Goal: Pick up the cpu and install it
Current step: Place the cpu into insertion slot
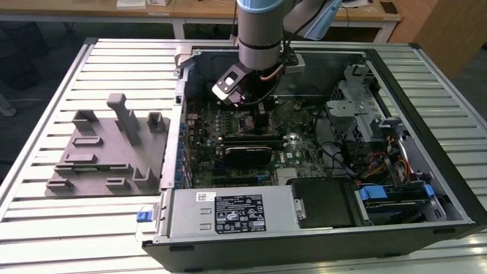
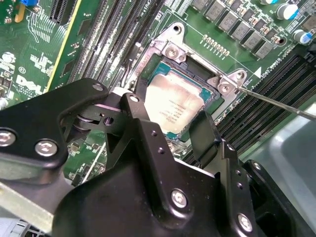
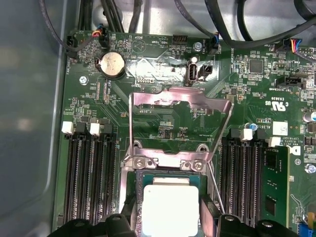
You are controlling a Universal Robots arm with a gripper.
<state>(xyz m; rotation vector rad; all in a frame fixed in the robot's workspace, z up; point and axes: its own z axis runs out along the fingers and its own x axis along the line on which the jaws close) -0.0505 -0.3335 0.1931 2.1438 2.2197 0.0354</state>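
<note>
- Step in hand, as judged: seating. The gripper (image 2: 170, 116) is low inside the computer case (image 1: 320, 251) on the table (image 1: 45, 228).
- The fingers (image 3: 208, 217) stand part open around the cpu (image 3: 165, 202), not gripping it, which lies within the socket (image 2: 170, 47).
- The load plate (image 3: 132, 128) stands raised. Any release calls for the chip lying square and flat.

Exterior view: even room light, slatted table (image 1: 45, 217) bright, computer case (image 1: 320, 242) interior dimmer, shadowed along walls. First wrist view: cpu (image 3: 165, 207) lid glares almost white, pale reflection on case wall (image 3: 29, 128). Second wrist view: motherboard (image 2: 29, 64) evenly lit, soft sheen on cpu
</note>
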